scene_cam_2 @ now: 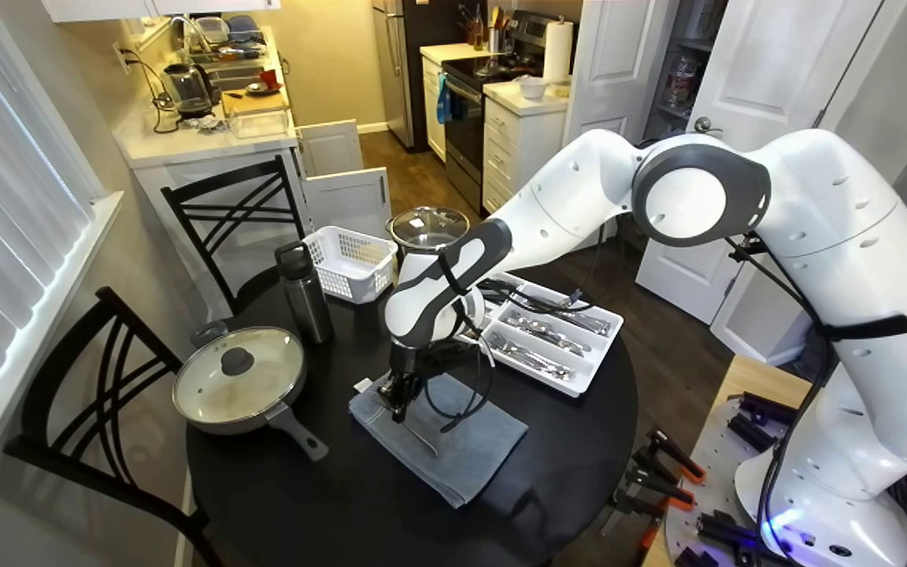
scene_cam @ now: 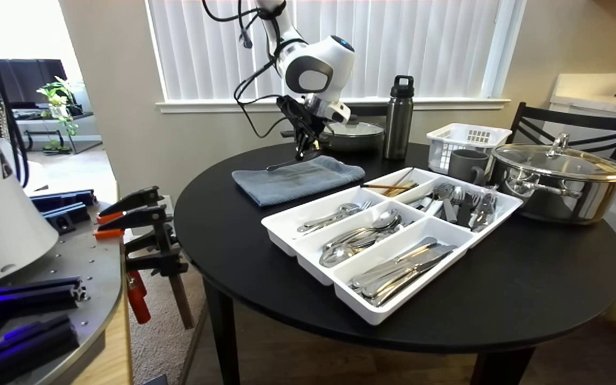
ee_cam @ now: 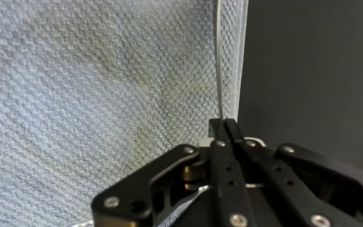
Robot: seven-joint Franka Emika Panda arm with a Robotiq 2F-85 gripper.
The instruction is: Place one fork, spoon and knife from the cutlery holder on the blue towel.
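Observation:
A grey-blue folded cloth, the blue towel [scene_cam: 297,184], lies on the round black table. Over its edge strip my gripper [ee_cam: 223,122] is shut on a thin metal piece of cutlery [ee_cam: 218,56]. It appears edge-on; whether it is a knife, fork or spoon I cannot tell. Its free end reaches out low over the towel in both exterior views. The white cutlery holder [scene_cam: 353,303] stands beside the towel. Inside, knives [scene_cam: 401,270], spoons [scene_cam: 364,235] and a compartment with small spoons and a fork [scene_cam: 337,214] show.
A lidded pan [scene_cam_2: 241,374] and a steel bottle [scene_cam_2: 308,303] stand close to the towel. Beyond the holder are a white slotted basket [scene_cam: 466,141], a grey mug [scene_cam: 466,166] and a steel pot [scene_cam: 559,187]. Cables [scene_cam_2: 485,386] hang from the arm above the towel.

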